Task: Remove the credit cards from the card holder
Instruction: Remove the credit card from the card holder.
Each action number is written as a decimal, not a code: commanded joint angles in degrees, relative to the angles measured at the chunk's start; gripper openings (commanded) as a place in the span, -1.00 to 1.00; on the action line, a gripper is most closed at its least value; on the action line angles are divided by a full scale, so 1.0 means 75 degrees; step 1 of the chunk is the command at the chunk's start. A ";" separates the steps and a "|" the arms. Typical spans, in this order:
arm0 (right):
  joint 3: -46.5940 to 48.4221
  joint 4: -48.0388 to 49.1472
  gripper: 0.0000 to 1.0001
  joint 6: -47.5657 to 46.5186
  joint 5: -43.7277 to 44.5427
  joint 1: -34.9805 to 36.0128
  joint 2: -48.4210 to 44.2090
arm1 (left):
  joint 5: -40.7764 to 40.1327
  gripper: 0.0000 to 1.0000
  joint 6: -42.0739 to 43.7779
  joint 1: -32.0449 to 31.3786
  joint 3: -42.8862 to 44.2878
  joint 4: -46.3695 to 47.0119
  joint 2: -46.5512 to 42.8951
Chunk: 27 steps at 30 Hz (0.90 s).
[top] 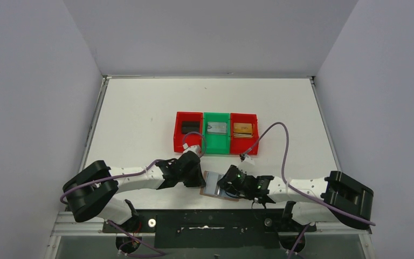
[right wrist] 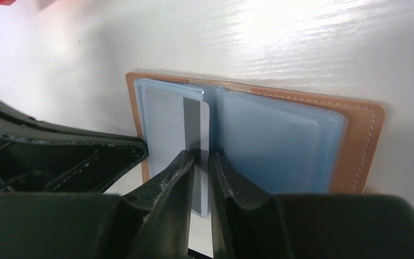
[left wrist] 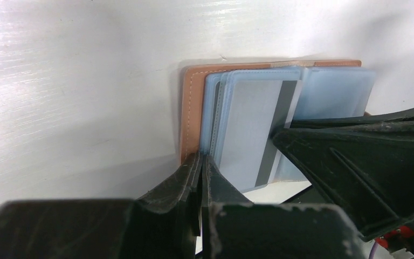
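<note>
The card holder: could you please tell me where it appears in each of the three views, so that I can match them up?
Top external: card holder lies open, low centre, near the front edge of the table.
Left wrist: card holder centre right, tan cover mostly on its left.
Right wrist: card holder centre, tan cover widest on its right.
Shared landmark: the pale striped card pinched by the right gripper, clear in both wrist views.

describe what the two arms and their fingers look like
Both the left arm and right arm have white tubular links with bulky black joint housings. A purple cable loops along each. The fingers are black, wedge-shaped plastic with scuffed, whitish edges. A small green light glows near the right wrist.
</note>
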 commanded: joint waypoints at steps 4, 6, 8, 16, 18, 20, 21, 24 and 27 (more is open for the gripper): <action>-0.1622 0.3630 -0.78 -0.0088 -0.0533 -0.0150 -0.1245 | -0.0296 -1.00 -0.0059 -0.0073 -0.0136 -0.0271 -0.0021; -0.1818 0.3876 -0.87 -0.0199 -0.0681 -0.0228 -0.1384 | -0.0296 -1.00 -0.0071 -0.0068 -0.0136 -0.0271 -0.0012; -0.1930 0.4027 -0.95 -0.0282 -0.0821 -0.0309 -0.1434 | -0.0292 -1.00 -0.0074 -0.0073 -0.0128 -0.0271 0.0015; -0.2238 0.4150 -0.96 -0.0316 -0.1255 -0.0599 -0.1623 | -0.0420 -1.00 -0.0136 -0.0073 -0.0125 -0.0417 -0.0044; -0.2374 0.4082 -0.95 -0.0301 -0.1338 -0.0697 -0.1795 | -0.0473 -1.00 -0.0152 -0.0071 -0.0140 -0.0482 -0.0101; -0.2464 0.3850 -0.91 -0.0285 -0.1486 -0.0816 -0.1987 | -0.0491 -1.00 -0.0172 -0.0073 -0.0165 -0.0504 -0.0144; -0.2489 0.3706 -0.89 -0.0296 -0.1570 -0.0891 -0.2089 | -0.0506 -1.00 -0.0177 -0.0072 -0.0171 -0.0511 -0.0156; -0.2549 0.3393 -0.86 -0.0368 -0.1791 -0.1057 -0.2326 | -0.0529 -1.00 -0.0190 -0.0073 -0.0166 -0.0496 -0.0158; -0.2568 0.2977 -0.86 -0.0259 -0.1782 -0.1147 -0.2456 | -0.0528 -1.00 -0.0190 -0.0073 -0.0129 -0.0509 -0.0109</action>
